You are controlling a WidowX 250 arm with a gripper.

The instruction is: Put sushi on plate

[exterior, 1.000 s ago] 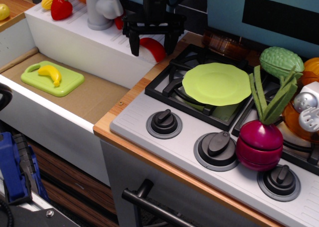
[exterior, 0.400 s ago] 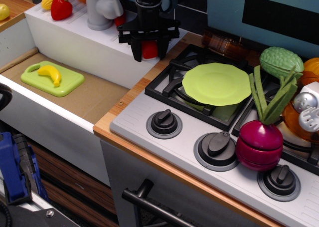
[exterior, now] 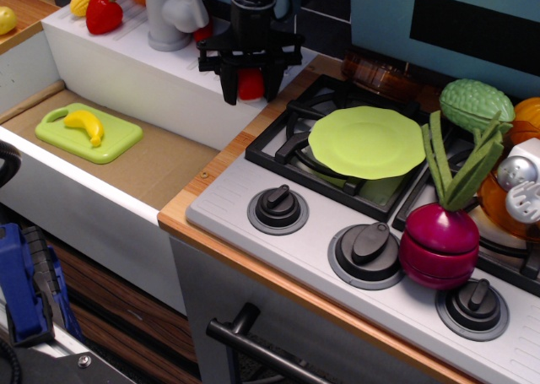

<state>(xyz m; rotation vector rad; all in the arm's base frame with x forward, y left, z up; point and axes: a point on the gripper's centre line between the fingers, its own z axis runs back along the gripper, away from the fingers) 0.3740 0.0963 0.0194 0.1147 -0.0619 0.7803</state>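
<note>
The sushi [exterior: 251, 83], a small piece with a red top, sits between the two black fingers of my gripper [exterior: 251, 87], on the white back wall of the sink at the stove's left edge. The jaws are closed against its sides and its white base shows. The light-green round plate [exterior: 367, 141] lies flat on the left stove burner, to the right of the gripper and nearer the camera. Nothing lies on the plate.
A purple-red beet [exterior: 439, 242] with green leaves stands at the stove front right, with a green vegetable [exterior: 475, 104] and other toys behind it. A green cutting board [exterior: 110, 141] with a banana [exterior: 85, 124] lies in the sink. A red pepper [exterior: 103, 14] and faucet [exterior: 167, 14] stand at the back left.
The gripper was open above the sushi lying on the sink wall. It has come down, closed on the sushi, and now holds it there.
</note>
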